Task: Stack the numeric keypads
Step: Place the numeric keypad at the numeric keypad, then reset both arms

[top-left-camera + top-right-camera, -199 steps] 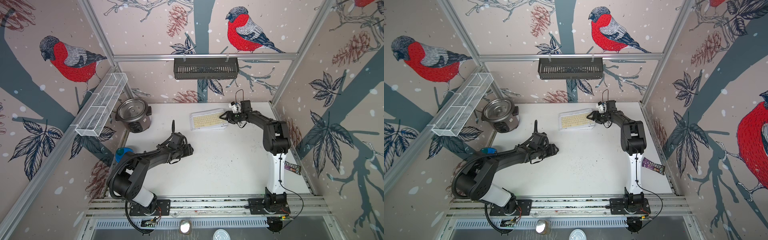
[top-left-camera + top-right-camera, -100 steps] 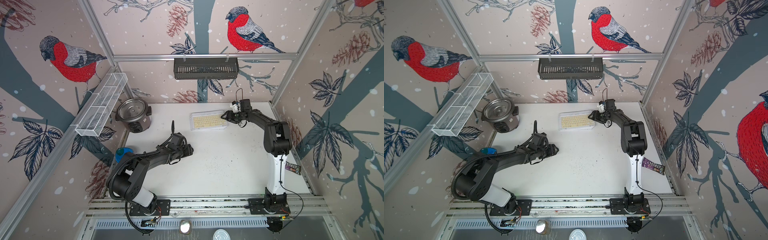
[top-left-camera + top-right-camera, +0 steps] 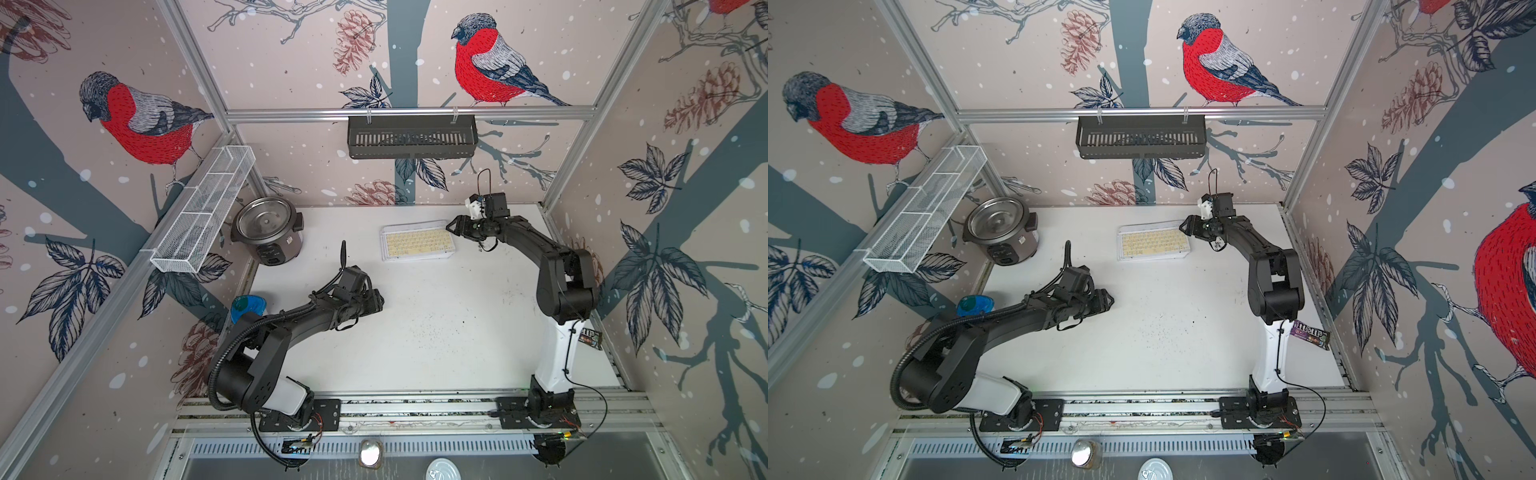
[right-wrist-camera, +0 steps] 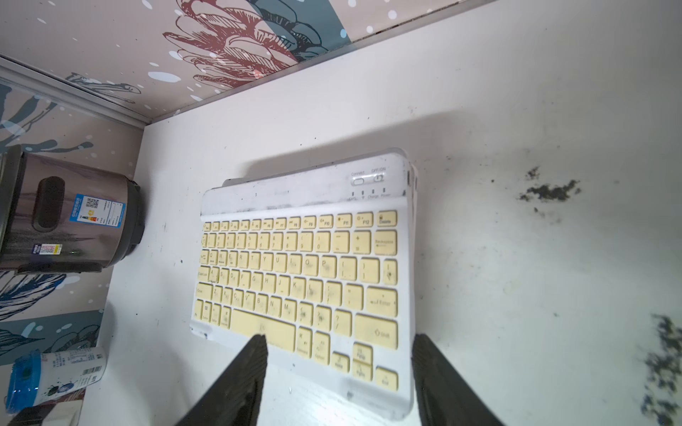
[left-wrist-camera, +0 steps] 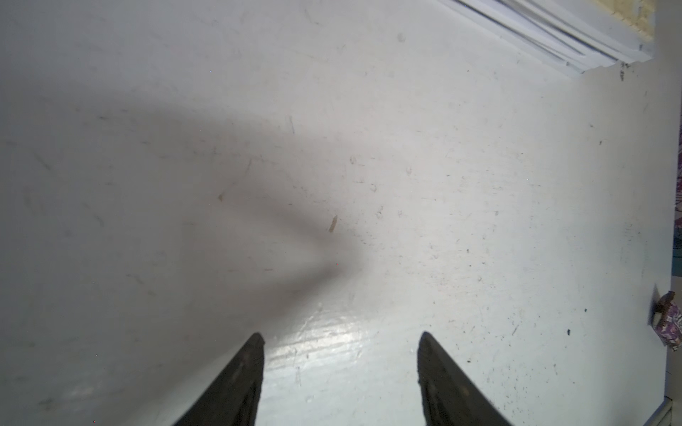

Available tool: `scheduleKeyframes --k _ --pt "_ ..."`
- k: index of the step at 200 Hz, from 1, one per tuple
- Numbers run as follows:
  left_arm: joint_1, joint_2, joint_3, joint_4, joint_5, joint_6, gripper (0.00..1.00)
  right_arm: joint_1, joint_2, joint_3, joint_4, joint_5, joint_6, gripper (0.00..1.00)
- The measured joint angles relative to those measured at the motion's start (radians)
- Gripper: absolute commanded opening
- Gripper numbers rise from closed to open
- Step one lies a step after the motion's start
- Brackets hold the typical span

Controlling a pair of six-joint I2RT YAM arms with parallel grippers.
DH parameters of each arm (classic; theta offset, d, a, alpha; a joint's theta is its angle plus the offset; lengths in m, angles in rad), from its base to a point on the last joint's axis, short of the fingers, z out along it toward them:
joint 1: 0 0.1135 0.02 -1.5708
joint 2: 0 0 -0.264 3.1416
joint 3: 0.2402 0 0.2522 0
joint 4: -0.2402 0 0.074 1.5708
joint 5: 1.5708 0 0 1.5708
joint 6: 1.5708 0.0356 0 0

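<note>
The numeric keypads (image 3: 417, 245) lie in one pile on the white tabletop (image 3: 436, 332), to the right of the rice cooker (image 3: 268, 230) and about as far back as it. A pale-yellow-keyed one is on top, face up. The left wrist view shows several thin white edges layered beneath it, slightly fanned rather than flush; how many there are cannot be counted. No other keypad shows anywhere else around the cooker, so the stacking looks all but finished.

The right pincer (image 3: 449, 226) sits at the end of the pile farthest from the cooker. Its jaws are spread and grip nothing. In the right wrist view one fingertip (image 4: 258, 345) hangs over the space bar and the other stands just off the pile's short edge. That looks like a pose for letting the top keypad go, or for nudging that end square — which of the two cannot be told.

The left pincer (image 3: 380, 299) hangs over bare tabletop, nearer the arm bases than the cooker and well apart from the pile. Its jaws are parted and empty — probably parked there to leave the right arm room.
</note>
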Motion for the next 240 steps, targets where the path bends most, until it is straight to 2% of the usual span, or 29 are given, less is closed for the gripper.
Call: scheduleKeyframes --k 49,86,105,116,128,145,185,220,240 --pt "0.000 -0.201 -0.023 -0.021 -0.138 0.014 0.67 0.049 -0.286 -0.268 0.067 0.165 -0.018 0.66" --pt "0.000 -0.418 -0.074 0.009 -0.261 0.040 0.74 0.066 -0.571 -0.528 0.181 0.292 -0.016 0.74" --pt "0.000 -0.517 -0.112 0.047 -0.326 0.070 0.79 0.064 -0.715 -0.669 0.238 0.376 -0.013 0.80" --pt "0.000 -0.563 -0.132 0.072 -0.367 0.100 0.87 0.057 -0.785 -0.734 0.269 0.419 -0.013 0.83" --pt "0.000 -0.604 -0.153 0.097 -0.414 0.119 0.92 0.047 -0.844 -0.791 0.296 0.449 -0.010 0.89" --pt "0.000 -0.644 -0.189 0.148 -0.488 0.147 0.97 0.015 -0.909 -0.864 0.342 0.475 0.006 0.92" --pt "0.000 -0.654 -0.284 0.293 -0.669 0.231 0.97 -0.041 -1.026 -1.062 0.487 0.563 0.030 1.00" --pt "0.005 -0.564 -0.315 0.475 -0.805 0.388 0.97 -0.046 -1.090 -1.238 0.680 0.732 -0.032 1.00" --pt "0.047 -0.488 -0.328 0.586 -0.844 0.472 0.97 -0.045 -1.078 -1.304 0.784 0.813 -0.080 1.00"
